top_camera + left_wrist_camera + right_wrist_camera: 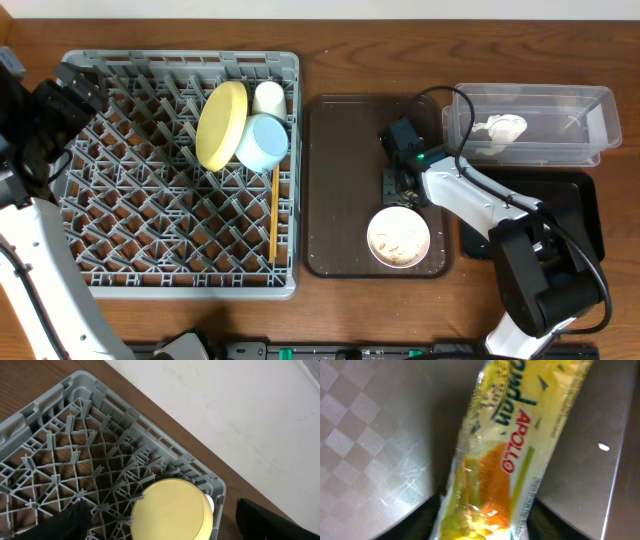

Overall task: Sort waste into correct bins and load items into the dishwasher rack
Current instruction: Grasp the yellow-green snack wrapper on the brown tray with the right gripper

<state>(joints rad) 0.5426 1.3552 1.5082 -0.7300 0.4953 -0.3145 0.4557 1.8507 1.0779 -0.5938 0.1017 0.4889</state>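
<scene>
The snack wrapper (510, 435), yellow-orange and green, lies on the brown serving tray (340, 180). My right gripper (485, 525) is closing on its near end, one dark finger against each edge. From overhead the right gripper (396, 186) hides the wrapper. Just in front of it stands the white bowl (398, 237) holding pale crumbs. The grey dishwasher rack (150, 200) holds the yellow plate (221, 125) on edge, the white cup (268, 97), the light blue bowl (262, 143) and the chopsticks (273, 215). My left gripper (85, 90) hangs open over the rack's far left corner, empty, with the plate (170, 510) beyond its fingertips.
At the back right, the clear tub (590, 110) contains the crumpled white napkin (500, 128). In front of it, the black tray (585, 215) is partly covered by my right arm. Bare wooden table surrounds the rack and trays.
</scene>
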